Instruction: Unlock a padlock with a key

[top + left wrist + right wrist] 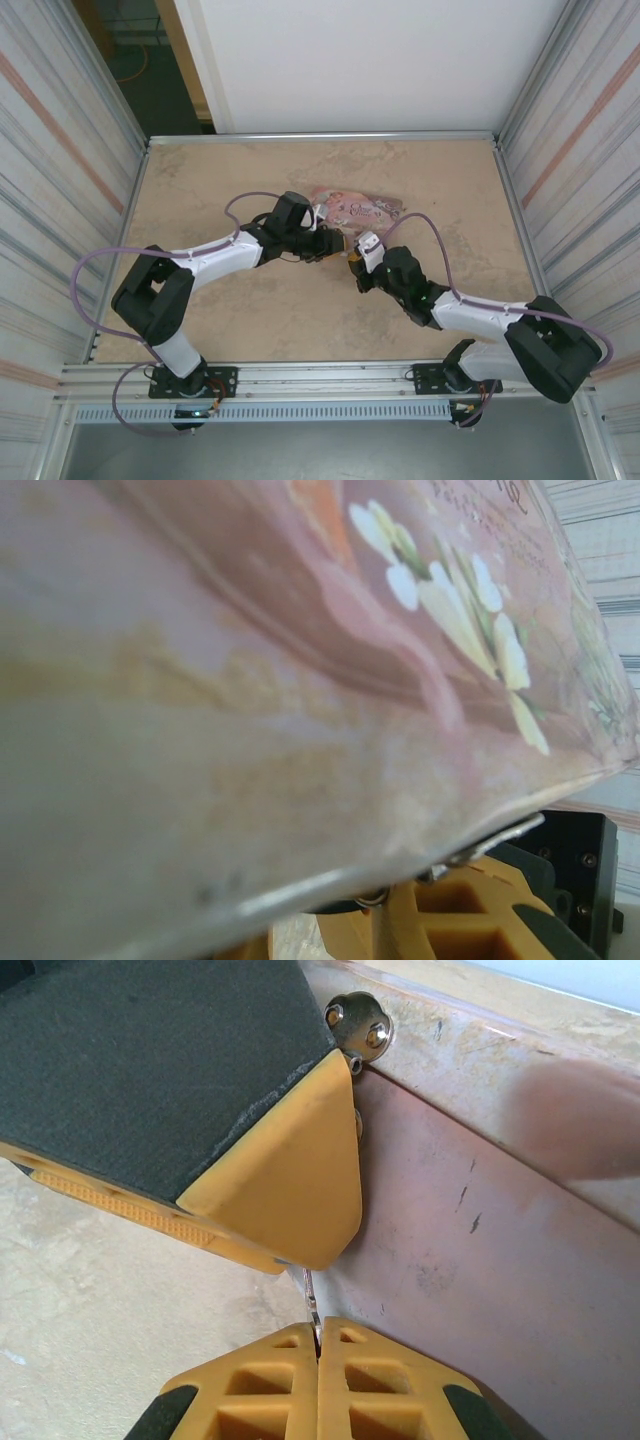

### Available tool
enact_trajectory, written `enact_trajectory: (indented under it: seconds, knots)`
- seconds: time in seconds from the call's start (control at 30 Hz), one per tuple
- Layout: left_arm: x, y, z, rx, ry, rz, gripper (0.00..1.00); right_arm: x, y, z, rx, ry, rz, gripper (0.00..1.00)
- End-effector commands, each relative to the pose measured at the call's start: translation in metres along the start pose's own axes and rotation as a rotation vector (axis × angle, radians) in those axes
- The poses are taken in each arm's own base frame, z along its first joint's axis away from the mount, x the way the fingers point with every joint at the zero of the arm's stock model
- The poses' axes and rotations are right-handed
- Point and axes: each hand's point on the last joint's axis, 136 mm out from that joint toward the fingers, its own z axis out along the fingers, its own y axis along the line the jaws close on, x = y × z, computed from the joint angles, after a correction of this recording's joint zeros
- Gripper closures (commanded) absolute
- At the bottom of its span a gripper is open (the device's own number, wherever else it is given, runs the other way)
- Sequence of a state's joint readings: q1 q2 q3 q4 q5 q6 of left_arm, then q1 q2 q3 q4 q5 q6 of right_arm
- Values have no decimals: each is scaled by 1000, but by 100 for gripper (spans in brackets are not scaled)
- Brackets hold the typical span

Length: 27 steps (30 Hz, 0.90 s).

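Beige mottled table (270, 320), pink illustrated tin (365, 208) lying on it, corrugated side walls (60, 140)

Blurred pink tin (250, 680) with white flowers (470, 610) looms close, yellow end effector fingers (450, 925) seemingly under its rim (320, 882).

Your top camera sits high up at the near side and looks down on the whole table (250, 320). Your left wrist cam is jammed right against the pink tin (300, 680), close enough to blur, while the right wrist cam peers past its own fingers (385, 1385) at that tin's edge from farther back. All three catch the tin.
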<state>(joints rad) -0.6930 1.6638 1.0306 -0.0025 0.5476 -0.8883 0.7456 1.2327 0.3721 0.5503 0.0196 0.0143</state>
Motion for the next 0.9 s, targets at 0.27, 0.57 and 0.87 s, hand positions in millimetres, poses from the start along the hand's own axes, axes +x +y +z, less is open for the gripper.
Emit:
enact_trajectory:
  seconds: [0.27, 0.57, 0.87]
  knots:
    - [14, -32, -2, 105, 52, 40, 90, -90, 13, 6, -96, -252, 20, 100]
    - [17, -26, 4, 103, 59, 23, 90, -115, 18, 8, -139, -321, 50, 100]
    - [18, -21, 9, 106, 61, 9, 90, -115, 17, 11, -160, -330, 94, 100]
